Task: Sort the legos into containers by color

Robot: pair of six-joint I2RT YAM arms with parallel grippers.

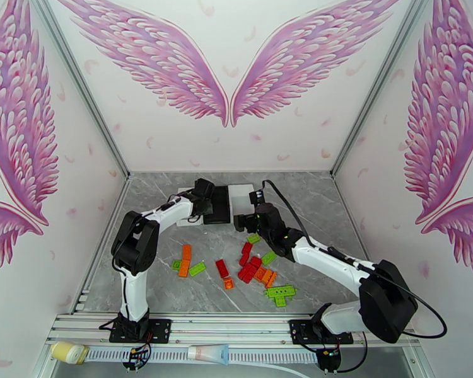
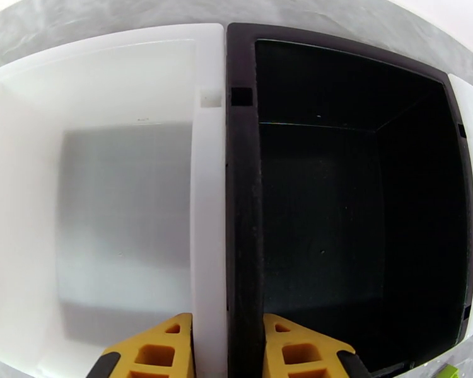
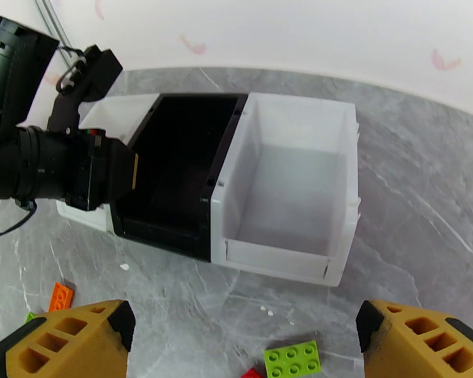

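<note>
The legos (image 1: pixel 252 267), red, orange and lime green, lie scattered on the grey marbled table (image 1: pixel 325 203), on the near side of the containers (image 1: pixel 241 191), whose three joined trays sit at the far middle. We see the left gripper (image 2: pixel 227 338) straddling the joined walls of the left white tray (image 2: pixel 110 184) and the black tray (image 2: pixel 362 184); whether it pinches them we cannot tell. The right gripper (image 3: pixel 243 322) hangs spread wide just near of the right white tray (image 3: pixel 287 184), above a lime green brick (image 3: pixel 293 359).

White walls (image 1: pixel 280 140) painted with big pink wings (image 1: pixel 161 64) enclose a grey marbled surface (image 1: pixel 337 203); a metal rail (image 1: pixel 236 324), perhaps aluminium, crosses the frame's bottom.
</note>
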